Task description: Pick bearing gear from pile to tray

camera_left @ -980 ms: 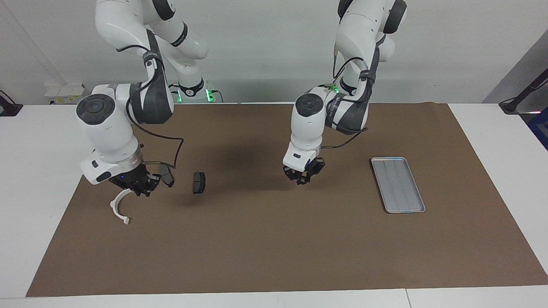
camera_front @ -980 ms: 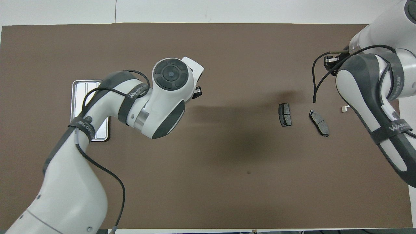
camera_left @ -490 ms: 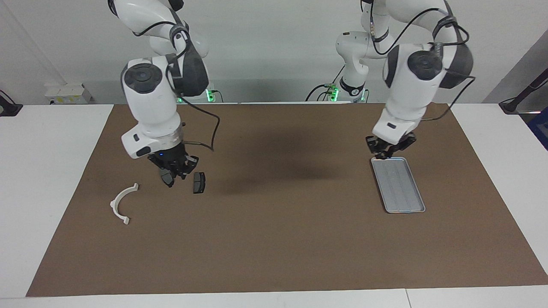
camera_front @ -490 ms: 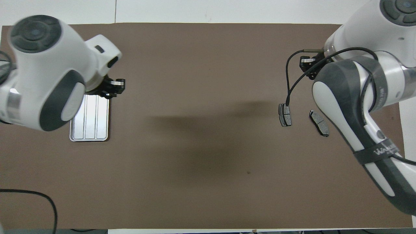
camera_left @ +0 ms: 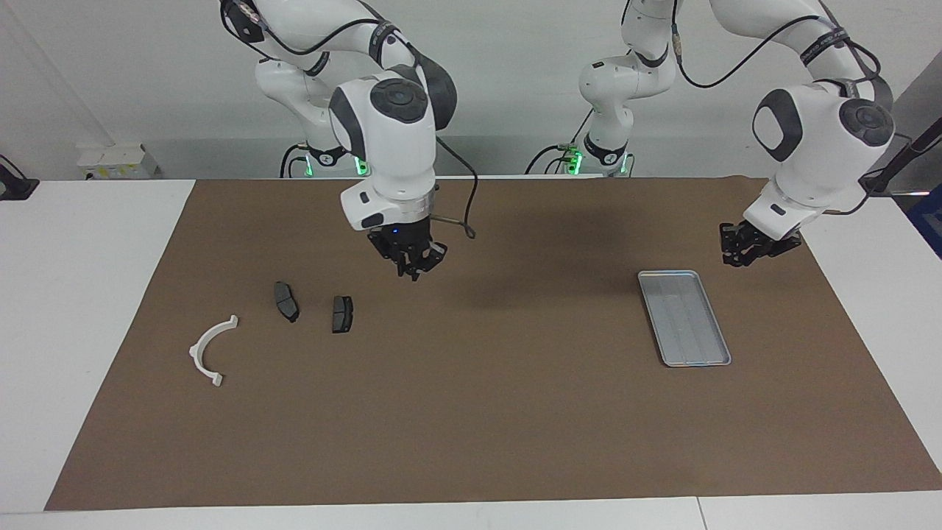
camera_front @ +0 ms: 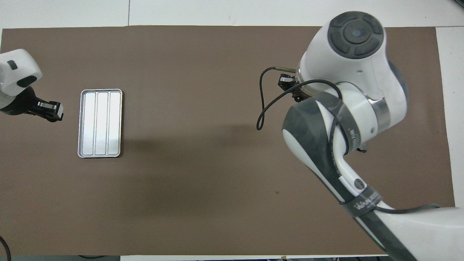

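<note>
While the tray (camera_left: 684,317) lies with a bare floor toward the left arm's end of the counter (camera_left: 471,412), the pile of parts rests well apart from it, toward the right arm's end: a white arc bracket (camera_left: 210,350) and two dark brake-pad plates (camera_left: 285,301) (camera_left: 342,313) side by side on the brown mat. I see no bearing gear in the tray, and I cannot tell if any small round piece lies among the parts. The right hand (camera_left: 412,266) hangs in the air over the mat, beside the plates and toward the middle; its fingertips are slightly apart and most likely hold a small piece. The left hand (camera_left: 745,252) is raised just beside the tray, toward the edge of the mat; whether its fingers are apart or hold some tiny piece I cannot tell. In my judgement the step is a carrying one, with the tray not yet filled. The next move calls for bringing the held piece to the tray and spreading the fingers there.
</note>
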You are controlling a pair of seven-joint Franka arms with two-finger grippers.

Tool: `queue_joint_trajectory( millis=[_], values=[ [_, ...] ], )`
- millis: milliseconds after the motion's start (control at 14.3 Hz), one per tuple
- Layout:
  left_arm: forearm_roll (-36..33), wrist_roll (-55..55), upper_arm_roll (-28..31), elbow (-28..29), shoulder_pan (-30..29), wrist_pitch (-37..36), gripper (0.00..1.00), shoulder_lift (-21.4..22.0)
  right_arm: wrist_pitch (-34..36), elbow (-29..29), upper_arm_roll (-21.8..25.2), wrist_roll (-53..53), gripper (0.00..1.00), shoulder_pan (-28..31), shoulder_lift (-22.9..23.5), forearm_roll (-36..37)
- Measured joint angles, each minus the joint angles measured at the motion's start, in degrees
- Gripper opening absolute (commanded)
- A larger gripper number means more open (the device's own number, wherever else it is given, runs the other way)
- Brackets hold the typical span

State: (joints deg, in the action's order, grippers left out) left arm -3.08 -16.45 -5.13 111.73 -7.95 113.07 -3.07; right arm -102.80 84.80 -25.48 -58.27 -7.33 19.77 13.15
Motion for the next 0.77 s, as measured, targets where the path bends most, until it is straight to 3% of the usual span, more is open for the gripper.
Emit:
queue_joint_trajectory(
  millis=[210, 770],
  values=[
    [0.01, 0.22, -1.01, 7.53, 0.19, 6.96, 0.0, 1.23, -2.66, 0.56, 0.01, -5.9, 0.0, -3.75, 2.58, 0.0],
    [0.02, 2.85, -1.15, 14.35, 1.29, 16.52, 0.0, 1.59, -8.87, 1.27, 0.22, -8.73, 0.0, -7.35, 11.29, 1.3]
  ],
)
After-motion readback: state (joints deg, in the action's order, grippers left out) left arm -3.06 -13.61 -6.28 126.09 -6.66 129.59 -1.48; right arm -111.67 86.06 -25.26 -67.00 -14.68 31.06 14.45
